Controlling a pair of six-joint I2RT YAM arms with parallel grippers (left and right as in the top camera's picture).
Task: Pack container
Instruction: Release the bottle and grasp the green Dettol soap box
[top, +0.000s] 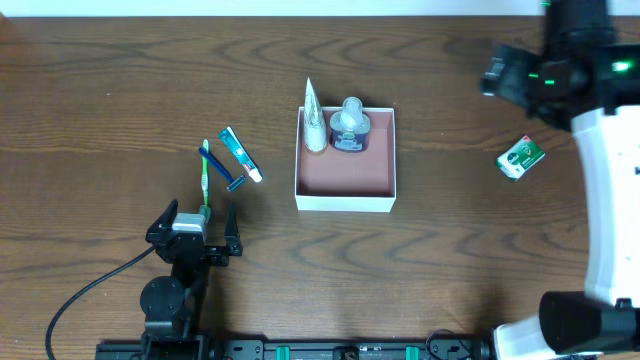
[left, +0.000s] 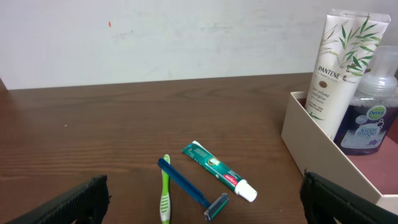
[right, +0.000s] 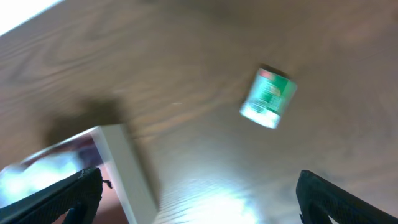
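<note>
The container (top: 350, 177), a shallow white box with a brownish-pink floor, sits mid-table. Inside it, a white Pantene tube (top: 314, 125) and a clear soap bottle (top: 350, 125) stand against the far wall. Left of it lie a green toothbrush (top: 206, 172), a blue razor (top: 224, 172) and a toothpaste tube (top: 240, 155). My left gripper (left: 204, 196) is open just in front of these three and holds nothing. A small green pack (right: 268, 98) lies on the wood right of the container. My right gripper (right: 199, 196) hangs open and empty above and just beyond the pack.
The right arm (top: 545, 70) reaches in from the front right, above the green pack (top: 521, 157). The left arm's base and cable (top: 90, 290) sit at the front left. In the left wrist view the container wall (left: 317, 149) stands at the right.
</note>
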